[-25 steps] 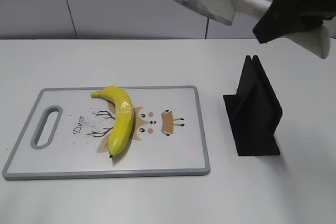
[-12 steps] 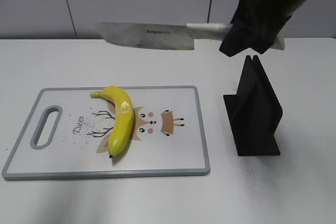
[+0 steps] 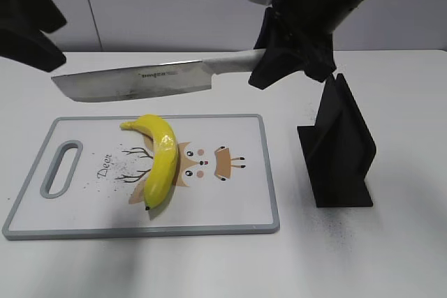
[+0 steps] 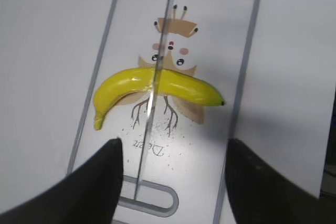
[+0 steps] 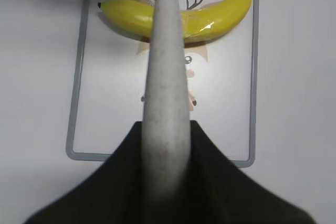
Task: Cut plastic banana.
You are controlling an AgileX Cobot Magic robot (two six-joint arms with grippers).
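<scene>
The plastic banana lies whole on the white cutting board, over its deer picture; it also shows in the left wrist view and the right wrist view. My right gripper is shut on the pale handle of a cleaver knife. The blade hangs level in the air above the banana, not touching it. In the right wrist view the knife handle points at the banana's middle. My left gripper is open and empty, high above the board's handle end; the blade edge shows between its fingers.
A black knife stand stands upright on the white table to the right of the board. The board's grey handle slot is at its left end. A grey wall runs behind the table.
My right arm has swung the knife down and left, from high at the upper right to level above the banana. The left arm has come into view at the upper left.
</scene>
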